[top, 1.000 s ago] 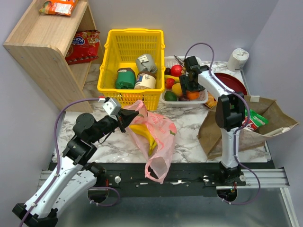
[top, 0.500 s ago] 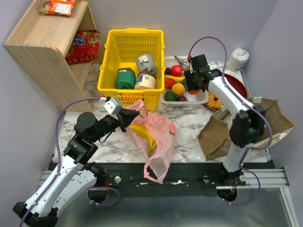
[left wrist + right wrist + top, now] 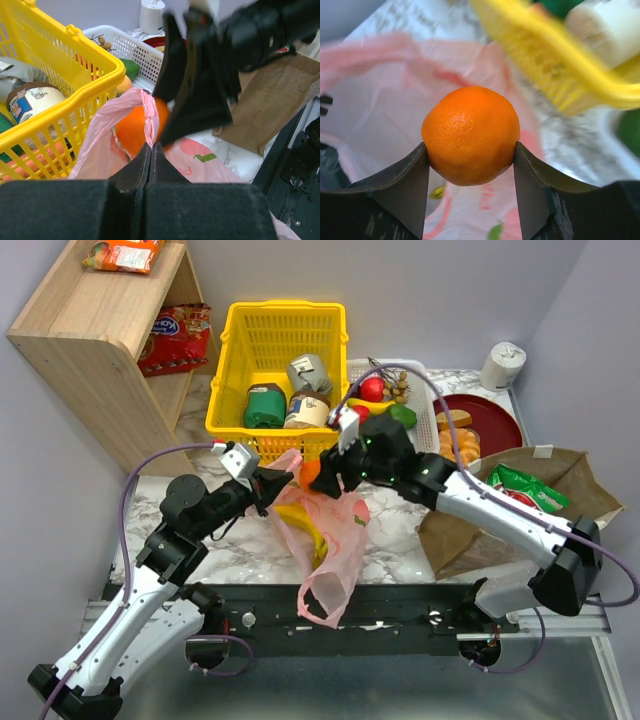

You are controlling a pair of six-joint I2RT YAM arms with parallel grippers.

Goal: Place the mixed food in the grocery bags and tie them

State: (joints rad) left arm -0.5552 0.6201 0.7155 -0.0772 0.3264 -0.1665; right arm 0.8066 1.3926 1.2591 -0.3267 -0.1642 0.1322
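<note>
Pale purple walls enclose a marble table (image 3: 250,552) with a wooden shelf (image 3: 90,330) at its far left and a yellow plastic basket (image 3: 286,307) of wrapped packets at the back. At the centre lies a thin pink plastic bag (image 3: 340,540) with yellow bananas (image 3: 305,525) showing through it. The left gripper (image 3: 150,147) has its fingers pressed together on one loop handle of this bag, lifting the handle just in front of the basket. The right gripper (image 3: 470,145) is clamped on a small round orange fruit (image 3: 470,132), one finger on each side, and holds it above the bag, close beside the raised handle. To the right a brown paper bag (image 3: 455,535) lies open with a green crisp packet (image 3: 525,490) inside.
</note>
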